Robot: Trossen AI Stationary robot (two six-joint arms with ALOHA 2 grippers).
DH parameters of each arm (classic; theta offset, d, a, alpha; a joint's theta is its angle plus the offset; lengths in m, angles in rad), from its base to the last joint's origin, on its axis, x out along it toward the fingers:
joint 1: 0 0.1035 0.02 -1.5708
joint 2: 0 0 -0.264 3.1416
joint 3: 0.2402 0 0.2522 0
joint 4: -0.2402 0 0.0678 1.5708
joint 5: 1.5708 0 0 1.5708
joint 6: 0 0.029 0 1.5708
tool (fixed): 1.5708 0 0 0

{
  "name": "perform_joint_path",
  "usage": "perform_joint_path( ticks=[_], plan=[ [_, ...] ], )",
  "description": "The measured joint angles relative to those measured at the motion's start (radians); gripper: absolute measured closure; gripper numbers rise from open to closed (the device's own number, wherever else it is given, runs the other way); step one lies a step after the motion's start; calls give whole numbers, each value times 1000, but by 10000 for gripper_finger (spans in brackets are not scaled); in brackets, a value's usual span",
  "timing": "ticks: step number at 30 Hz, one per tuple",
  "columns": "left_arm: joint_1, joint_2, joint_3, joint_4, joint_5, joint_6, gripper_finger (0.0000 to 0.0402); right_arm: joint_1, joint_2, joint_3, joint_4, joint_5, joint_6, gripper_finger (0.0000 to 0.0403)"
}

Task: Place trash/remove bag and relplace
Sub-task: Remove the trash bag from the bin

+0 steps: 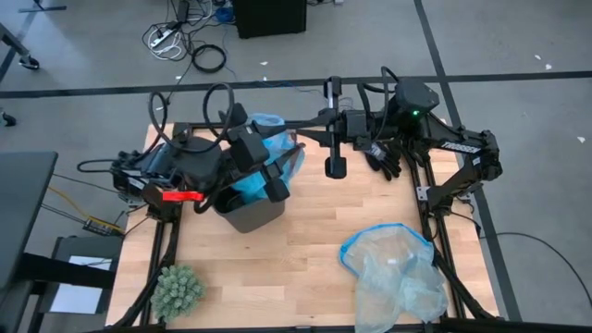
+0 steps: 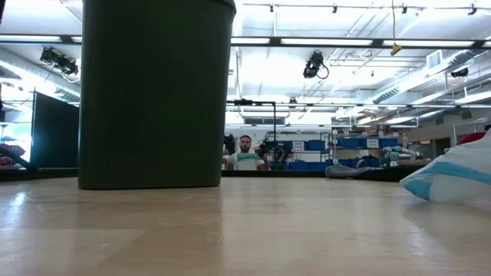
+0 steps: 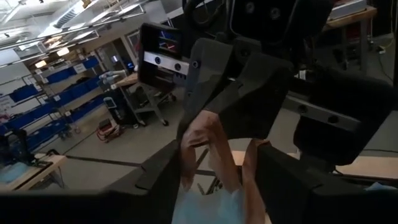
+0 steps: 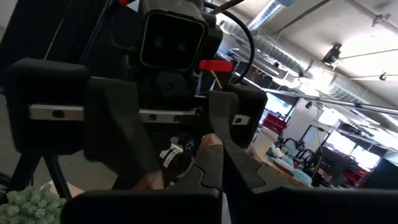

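A dark bin (image 1: 248, 211) (image 2: 153, 92) stands left of the table's middle, and the sky-blue bag (image 1: 268, 148) bunches up out of its top. My left gripper (image 1: 276, 180) (image 3: 214, 158) is level over the bin's mouth, fingers apart, with strands of the bag (image 3: 211, 149) running between them. My right gripper (image 1: 303, 148) (image 4: 208, 168) faces it from the table's right and is shut on the bag. No trash shows in any view. My left gripper has drawn-up bag plastic between its spread fingers (image 3: 163, 177); whether they touch it, I cannot tell. My right gripper pinches a gathered strip of the bag's upper edge (image 4: 209, 144) between its two fingers, coming level from the table's right. The plastic stretches from it toward the left gripper, above the bin.
A paler, clearer plastic bag with a blue rim (image 1: 393, 268) (image 2: 453, 180) lies at the near right. A green spiky plant ball (image 1: 176, 289) sits at the near left corner. Bare wood lies in the near middle. A person (image 2: 245, 153) sits far behind the table.
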Motion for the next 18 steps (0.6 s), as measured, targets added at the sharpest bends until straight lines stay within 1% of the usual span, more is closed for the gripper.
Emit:
perform_joint_path(
  ticks=[3,5,8,11,12,18],
  plan=[
    [7,-6,0,1,-4,0,238,0,0,0,0,1,-4,403],
    [8,-9,0,-16,-5,0,267,0,0,0,0,2,-7,403],
    [17,-10,0,-53,3,1,322,0,0,0,0,3,-7,403],
    [27,-10,0,-68,43,1,382,0,0,0,-2,3,-8,403],
    [30,-10,0,-68,52,1,391,0,0,0,-2,4,-7,403],
    [46,-12,0,-69,82,1,398,5,0,0,-29,2,0,399]
  ],
)
